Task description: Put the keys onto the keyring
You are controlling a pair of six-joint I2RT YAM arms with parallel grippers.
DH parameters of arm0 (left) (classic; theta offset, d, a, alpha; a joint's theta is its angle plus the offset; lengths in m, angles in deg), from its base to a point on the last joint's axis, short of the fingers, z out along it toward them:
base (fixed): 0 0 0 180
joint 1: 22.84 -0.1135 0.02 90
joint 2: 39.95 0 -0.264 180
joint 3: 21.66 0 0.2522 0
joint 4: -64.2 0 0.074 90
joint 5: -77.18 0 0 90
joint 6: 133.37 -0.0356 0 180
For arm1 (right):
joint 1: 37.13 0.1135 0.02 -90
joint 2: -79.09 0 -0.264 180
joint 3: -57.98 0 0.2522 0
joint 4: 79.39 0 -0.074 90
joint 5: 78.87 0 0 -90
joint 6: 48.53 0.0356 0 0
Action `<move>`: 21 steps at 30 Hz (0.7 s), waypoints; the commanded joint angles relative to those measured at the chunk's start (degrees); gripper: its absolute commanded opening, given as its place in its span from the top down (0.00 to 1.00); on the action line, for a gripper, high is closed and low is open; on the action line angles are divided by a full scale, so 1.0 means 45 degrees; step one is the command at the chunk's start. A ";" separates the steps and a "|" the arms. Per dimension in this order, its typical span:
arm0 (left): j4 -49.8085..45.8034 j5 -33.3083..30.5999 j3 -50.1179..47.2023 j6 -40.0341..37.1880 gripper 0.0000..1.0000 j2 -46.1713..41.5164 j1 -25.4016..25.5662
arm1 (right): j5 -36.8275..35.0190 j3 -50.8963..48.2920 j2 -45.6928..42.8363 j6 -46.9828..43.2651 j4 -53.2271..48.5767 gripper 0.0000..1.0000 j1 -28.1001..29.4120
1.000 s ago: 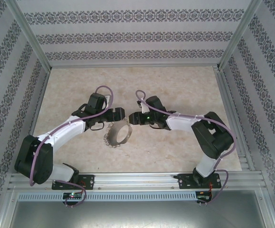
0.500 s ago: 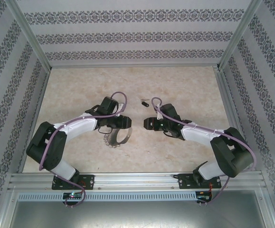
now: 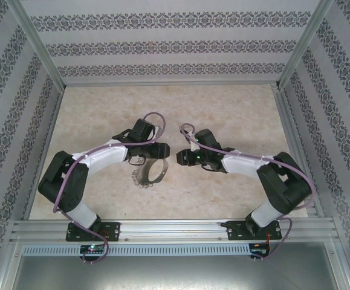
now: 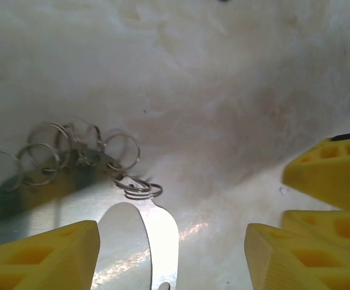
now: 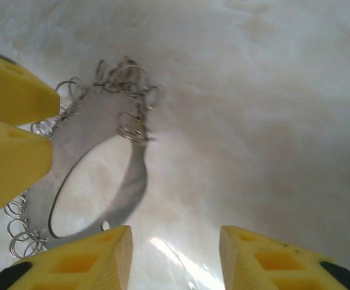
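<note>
Silvery keyring (image 3: 158, 172) sat on the surface (image 3: 223, 109), just on the near side of where both arms' tips met almost nose to nose in top view. The wrist views added detail: small split rings fringed its rim. Left wrist: left fingers (image 4: 42, 260) were spread, with the keyring band between them, closer to one finger; couldn't tell if they touched. Right wrist: right fingers (image 5: 84, 263) were spread over bare surface, keyring just ahead, left of centre.

I see the keyring (image 3: 153, 173) silvery; the table (image 3: 235, 109) pale beige, marbled; the walls (image 3: 175, 45) white with dark floral stripes; arms (image 3: 105, 157) white and black; fingers (image 4: 42, 260) yellow.
</note>
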 commanded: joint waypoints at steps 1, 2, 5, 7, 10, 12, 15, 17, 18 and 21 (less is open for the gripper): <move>-0.0786 -0.1064 0.0556 0.0054 0.33 -0.0902 -0.0424 | 0.0315 0.1350 0.1114 -0.1739 -0.0659 0.62 0.0297; -0.0889 -0.1126 0.0601 0.0054 0.32 -0.1082 -0.0542 | 0.0315 0.1679 0.1429 -0.2071 -0.0809 0.63 0.0368; -0.1092 -0.1142 0.0569 0.0060 0.30 -0.1611 -0.0997 | 0.0300 0.2309 0.2130 -0.2830 -0.1178 0.66 0.0544; -0.1155 -0.1037 0.0468 0.0065 0.29 -0.1938 -0.1358 | 0.0217 0.2574 0.2450 -0.3280 -0.1411 0.67 0.0650; -0.1224 -0.0835 0.0348 0.0039 0.28 -0.2235 -0.1766 | 0.0212 0.2775 0.2775 -0.3774 -0.1551 0.69 0.0785; -0.1254 -0.0774 0.0275 0.0010 0.27 -0.2335 -0.1984 | 0.0221 0.2842 0.2906 -0.3968 -0.1584 0.69 0.0858; -0.1254 -0.0666 0.0202 -0.0021 0.27 -0.2390 -0.2131 | 0.0293 0.2959 0.3088 -0.4058 -0.1534 0.69 0.0901; -0.1254 -0.0674 0.0148 -0.0032 0.27 -0.2394 -0.2168 | 0.0293 0.3104 0.3281 -0.4075 -0.1500 0.68 0.0895; -0.1238 -0.0691 0.0147 -0.0044 0.27 -0.2410 -0.2171 | 0.0295 0.3169 0.3369 -0.4080 -0.1486 0.69 0.0908; -0.1221 -0.0661 0.0068 -0.0020 0.27 -0.2448 -0.2186 | 0.0353 0.3391 0.3626 -0.4060 -0.1455 0.69 0.0909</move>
